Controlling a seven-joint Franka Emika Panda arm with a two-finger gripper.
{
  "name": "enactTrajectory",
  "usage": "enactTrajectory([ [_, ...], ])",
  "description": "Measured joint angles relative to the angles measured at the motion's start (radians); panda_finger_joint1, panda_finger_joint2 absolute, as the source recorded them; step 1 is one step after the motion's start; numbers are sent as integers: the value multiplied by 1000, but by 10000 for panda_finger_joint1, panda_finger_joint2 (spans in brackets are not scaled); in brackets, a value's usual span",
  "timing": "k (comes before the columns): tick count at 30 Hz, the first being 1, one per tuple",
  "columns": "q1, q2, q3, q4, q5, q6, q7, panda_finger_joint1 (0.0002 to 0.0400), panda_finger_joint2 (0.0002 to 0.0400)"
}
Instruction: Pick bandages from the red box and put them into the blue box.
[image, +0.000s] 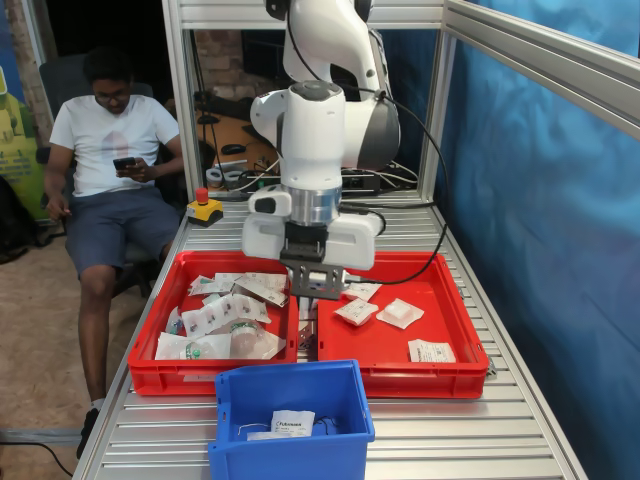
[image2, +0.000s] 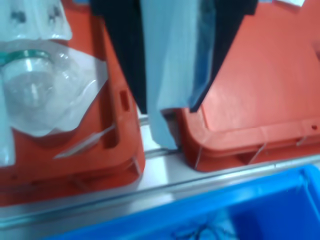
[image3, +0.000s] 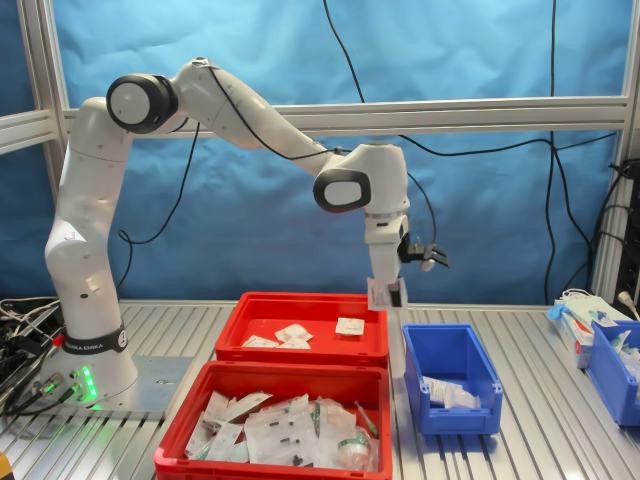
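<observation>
White glossy arm (image3: 90, 240), grey joints, black cable (image3: 345, 60).

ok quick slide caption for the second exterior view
Panda arm's gripper carries a white bandage from the red box toward the blue box.

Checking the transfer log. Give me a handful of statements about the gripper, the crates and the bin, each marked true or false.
1. The gripper holds a white bandage between its fingers. True.
2. The blue box is empty. False: at least one white packet lies in it.
3. The red box with scattered packets holds fewer items than the other red crate. True.
4. The gripper is down inside the blue box. False: it hangs above the gap between the two red crates.
5. A seated person is in the first exterior view. True.
</observation>
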Motion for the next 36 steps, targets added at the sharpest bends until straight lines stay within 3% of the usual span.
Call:
enactTrajectory([
  [12,0,17,-45,93,0,-2,0,60,60],
  [36,-14,224,-71,326,0,-4,0,61,61],
])
